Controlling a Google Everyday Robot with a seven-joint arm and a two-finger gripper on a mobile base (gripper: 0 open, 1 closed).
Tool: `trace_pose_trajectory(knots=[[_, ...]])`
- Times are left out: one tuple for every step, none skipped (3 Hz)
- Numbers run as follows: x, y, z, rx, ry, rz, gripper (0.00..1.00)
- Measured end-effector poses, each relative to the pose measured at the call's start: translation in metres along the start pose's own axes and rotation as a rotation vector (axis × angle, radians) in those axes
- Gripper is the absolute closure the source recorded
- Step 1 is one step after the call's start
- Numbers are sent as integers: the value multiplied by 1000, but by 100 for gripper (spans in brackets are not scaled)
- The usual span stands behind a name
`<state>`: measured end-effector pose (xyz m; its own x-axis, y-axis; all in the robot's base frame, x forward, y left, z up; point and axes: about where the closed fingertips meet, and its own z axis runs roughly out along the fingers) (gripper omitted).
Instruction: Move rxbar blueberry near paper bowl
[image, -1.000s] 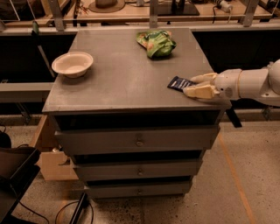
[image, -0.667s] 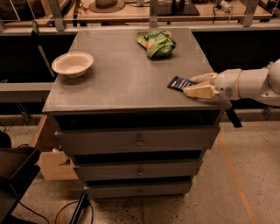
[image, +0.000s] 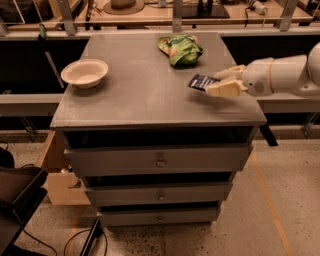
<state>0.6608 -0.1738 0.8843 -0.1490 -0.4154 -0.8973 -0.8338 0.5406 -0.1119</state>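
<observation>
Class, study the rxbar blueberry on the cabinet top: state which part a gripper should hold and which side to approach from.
Grip the rxbar blueberry by its right short end, coming from the right: it is thin and flat, and that end points toward the cabinet's right edge. The gripper is there, jaws closed across that end.

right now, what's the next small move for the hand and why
Probably carry the rxbar blueberry across the cabinet top toward the paper bowl. The hand, at the view's right edge of the top, appears shut on the bar, while the bowl sits far across at the view's left. The green chip bag lies behind that path.
</observation>
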Motion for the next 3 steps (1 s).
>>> trace_pose_trajectory(knots=[[-81,-1,-1,10,28,-78,100],[-199,-10,33,4,59,-148,100],[-199,-10,34,3,59,-148,100]])
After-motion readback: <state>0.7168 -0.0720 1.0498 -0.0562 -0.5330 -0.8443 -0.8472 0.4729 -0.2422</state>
